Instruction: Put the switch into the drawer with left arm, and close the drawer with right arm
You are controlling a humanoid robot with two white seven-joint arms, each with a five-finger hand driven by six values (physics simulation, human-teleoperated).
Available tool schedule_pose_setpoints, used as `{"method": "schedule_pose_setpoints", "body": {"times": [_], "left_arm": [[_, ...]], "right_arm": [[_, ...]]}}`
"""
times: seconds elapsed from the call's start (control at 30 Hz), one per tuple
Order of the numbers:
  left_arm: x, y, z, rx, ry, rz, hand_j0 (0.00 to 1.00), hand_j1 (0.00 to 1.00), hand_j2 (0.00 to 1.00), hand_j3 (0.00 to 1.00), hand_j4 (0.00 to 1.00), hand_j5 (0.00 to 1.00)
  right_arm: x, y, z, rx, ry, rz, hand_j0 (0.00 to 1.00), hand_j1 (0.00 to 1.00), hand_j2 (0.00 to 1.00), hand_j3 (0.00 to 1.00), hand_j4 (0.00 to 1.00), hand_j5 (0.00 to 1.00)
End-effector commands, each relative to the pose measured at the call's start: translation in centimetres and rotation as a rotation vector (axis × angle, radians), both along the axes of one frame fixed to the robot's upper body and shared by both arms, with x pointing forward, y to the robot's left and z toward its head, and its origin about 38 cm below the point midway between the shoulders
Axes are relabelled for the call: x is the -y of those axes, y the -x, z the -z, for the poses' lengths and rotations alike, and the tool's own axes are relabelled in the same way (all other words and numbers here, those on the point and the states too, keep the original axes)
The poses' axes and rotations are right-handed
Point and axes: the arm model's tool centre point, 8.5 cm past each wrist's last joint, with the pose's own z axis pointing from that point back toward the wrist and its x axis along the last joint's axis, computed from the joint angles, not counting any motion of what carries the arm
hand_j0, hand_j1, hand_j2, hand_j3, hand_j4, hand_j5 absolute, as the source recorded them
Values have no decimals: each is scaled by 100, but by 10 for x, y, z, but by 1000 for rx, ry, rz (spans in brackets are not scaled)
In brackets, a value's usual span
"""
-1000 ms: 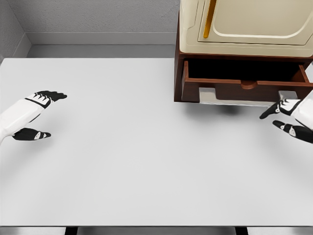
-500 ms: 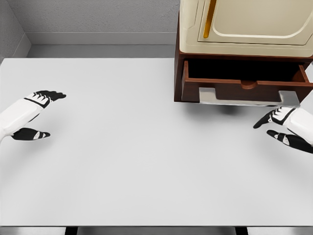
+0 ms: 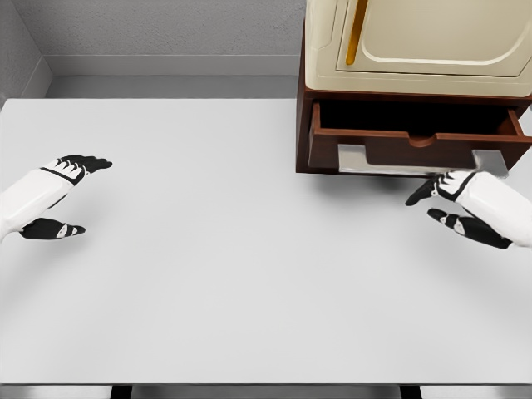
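The brown drawer (image 3: 391, 151) stands pulled out of the wooden cabinet (image 3: 304, 125) at the back right, its inside dark. The drawer's grey metal handle shows along the lower edge of the drawer front, with another corner of it at the right end. My right hand (image 3: 424, 208) hovers just in front of and below the drawer front, fingers spread and holding nothing. My left hand (image 3: 83, 195) rests open at the far left of the table, far from the drawer.
A cream appliance (image 3: 416, 41) with a yellow handle (image 3: 356, 33) sits on top of the cabinet. The white table (image 3: 216, 249) stretches between the two hands. A grey wall runs behind it.
My right hand has moved left along the drawer front. The drawer front and grey handle sit slightly further back. The left arm has not moved.
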Motion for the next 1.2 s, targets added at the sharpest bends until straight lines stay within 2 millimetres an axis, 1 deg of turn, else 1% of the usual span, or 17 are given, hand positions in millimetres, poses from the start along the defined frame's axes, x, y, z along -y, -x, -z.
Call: {"method": "schedule_pose_setpoints", "body": {"times": [0.0, 0.17, 0.2, 0.3, 0.47, 0.57, 0.67, 0.73, 0.87, 0.97, 1.07, 1.17], "left_arm": [[0, 0, -1, 1, 7, -1, 100, 100, 100, 100, 100, 100], [0, 0, 0, 0, 10, -1, 100, 100, 100, 100, 100, 100], [0, 0, -1, 1, 14, 0, 100, 100, 100, 100, 100, 100], [0, 0, -1, 1, 14, 0, 100, 100, 100, 100, 100, 100], [-1, 0, -1, 2, 14, -1, 100, 100, 100, 100, 100, 100], [0, 1, 0, -1, 14, 0, 100, 100, 100, 100, 100, 100], [0, 1, 0, -1, 13, 0, 100, 100, 100, 100, 100, 100], [0, 1, 0, -1, 13, 0, 100, 100, 100, 100, 100, 100], [0, 1, 0, -1, 13, 0, 100, 100, 100, 100, 100, 100], [0, 1, 0, -1, 13, 0, 100, 100, 100, 100, 100, 100], [0, 1, 0, -1, 14, 0, 100, 100, 100, 100, 100, 100], [0, 1, 0, -1, 14, 0, 100, 100, 100, 100, 100, 100]], "right_arm": [[-3, 1, 5, -12, -9, -5, 58, 58, 58, 58, 58, 58], [-4, 1, 6, -11, -11, -6, 58, 58, 58, 58, 58, 58], [-5, -2, 1, 6, -10, -9, 58, 58, 58, 58, 58, 58], [-14, -5, 3, 19, -20, -21, 58, 58, 58, 58, 58, 58], [-20, -8, 6, 14, -28, -33, 59, 59, 59, 59, 59, 59], [-15, -10, 12, 5, -17, -17, 60, 60, 60, 60, 60, 60], [-9, -19, 10, 13, -8, 5, 61, 61, 61, 61, 61, 61], [-10, -24, 15, 12, -26, 17, 61, 61, 61, 61, 61, 61], [-11, -31, 15, 12, -22, 14, 61, 61, 61, 61, 61, 61], [-12, -36, 8, 31, -21, 12, 61, 61, 61, 61, 61, 61], [-13, -36, 9, 32, -21, 9, 61, 61, 61, 61, 61, 61], [-17, -40, 4, 48, -34, 4, 62, 62, 62, 62, 62, 62]]}}
